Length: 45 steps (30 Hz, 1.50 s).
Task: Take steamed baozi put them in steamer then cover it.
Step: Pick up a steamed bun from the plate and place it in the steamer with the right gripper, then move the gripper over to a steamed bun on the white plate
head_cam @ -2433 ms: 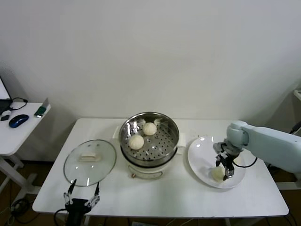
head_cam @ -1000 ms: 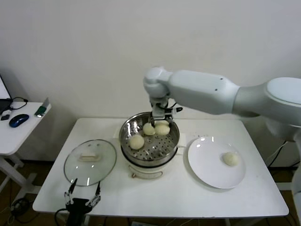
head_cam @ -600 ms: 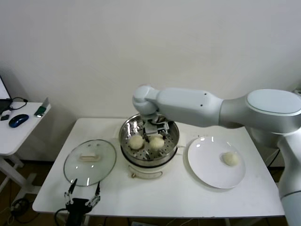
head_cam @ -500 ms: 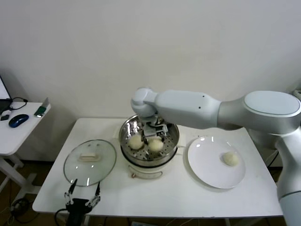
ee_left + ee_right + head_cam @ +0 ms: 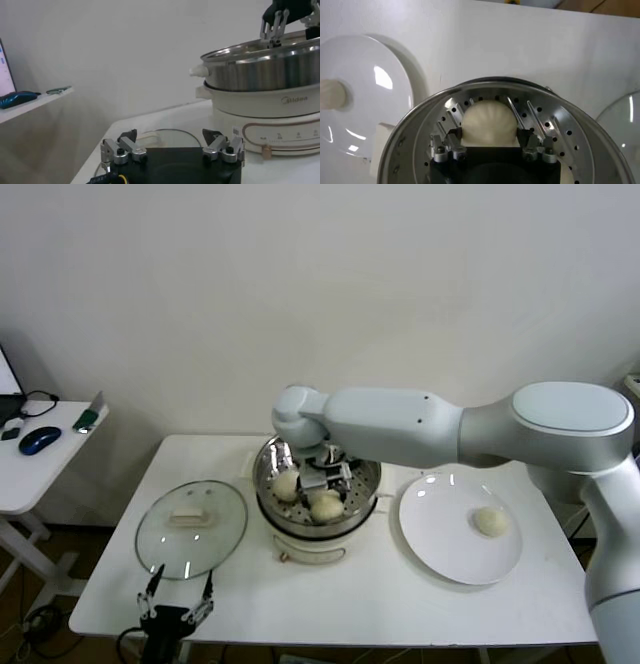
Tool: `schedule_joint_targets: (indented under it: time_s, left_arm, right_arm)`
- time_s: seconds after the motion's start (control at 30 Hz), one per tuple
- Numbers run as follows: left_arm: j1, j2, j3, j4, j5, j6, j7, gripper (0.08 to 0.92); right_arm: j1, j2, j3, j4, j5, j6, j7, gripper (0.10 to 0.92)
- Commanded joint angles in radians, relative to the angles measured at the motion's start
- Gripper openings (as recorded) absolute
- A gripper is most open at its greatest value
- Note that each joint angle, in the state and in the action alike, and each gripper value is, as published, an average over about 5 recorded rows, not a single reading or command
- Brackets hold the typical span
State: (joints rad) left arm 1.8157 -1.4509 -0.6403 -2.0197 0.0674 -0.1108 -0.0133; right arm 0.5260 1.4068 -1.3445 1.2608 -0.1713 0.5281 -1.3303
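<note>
Inside the steamer [image 5: 317, 481], a bao [image 5: 488, 123] sits on the perforated tray between the right end effector's [image 5: 327, 480] fingers, spread just clear of it, apparently releasing. Another bao [image 5: 490, 522] waits on the right plate [image 5: 440, 549]. Left of the steamer lies the lid [image 5: 191, 528], with the left end effector [image 5: 172, 149] wide and idle at the worktop's [image 5: 380, 599] near edge.

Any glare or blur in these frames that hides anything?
Head view: window glare on the plate and glass cover, nothing hidden. Left wrist view: the steamer looks soft. Right wrist view: bright highlights on the steamer's rim, the baozi stays clear.
</note>
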Motion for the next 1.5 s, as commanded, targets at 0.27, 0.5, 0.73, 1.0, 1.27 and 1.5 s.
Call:
schedule_joint_targets:
  time_s: [0.27, 0.5, 0.73, 1.0, 1.27, 1.5]
  left_arm:
    - [0.0, 0.002, -0.001, -0.005, -0.001, -0.001, -0.001, 0.823]
    - [0.004, 0.011, -0.008, -0.01, -0.018, -0.002, 0.0, 0.823]
    - [-0.021, 0.029, -0.028, -0.025, -0.065, 0.015, 0.002, 0.823]
    - [-0.03, 0.019, -0.009, -0.027, -0.047, 0.027, 0.003, 0.823]
    - [-0.032, 0.01, -0.007, -0.036, -0.032, 0.039, 0.003, 0.823]
    - [-0.011, 0.014, -0.02, -0.04, -0.028, 0.038, 0.002, 0.823]
  right_arm:
    - [0.071, -0.071, 0.075, -0.014, -0.01, 0.0, 0.018, 0.823]
    - [0.253, -0.294, -0.102, -0.001, 0.166, -0.265, 0.372, 0.823]
    - [0.276, -0.539, -0.201, 0.01, 0.433, -0.61, 0.328, 0.823]
    - [0.014, -0.775, -0.052, 0.002, 0.443, -0.764, 0.26, 0.823]
    - [-0.298, -0.833, 0.203, -0.097, 0.273, -0.751, 0.209, 0.823]
    - [-0.444, -0.775, 0.335, -0.238, 0.2, -0.709, 0.181, 0.823]
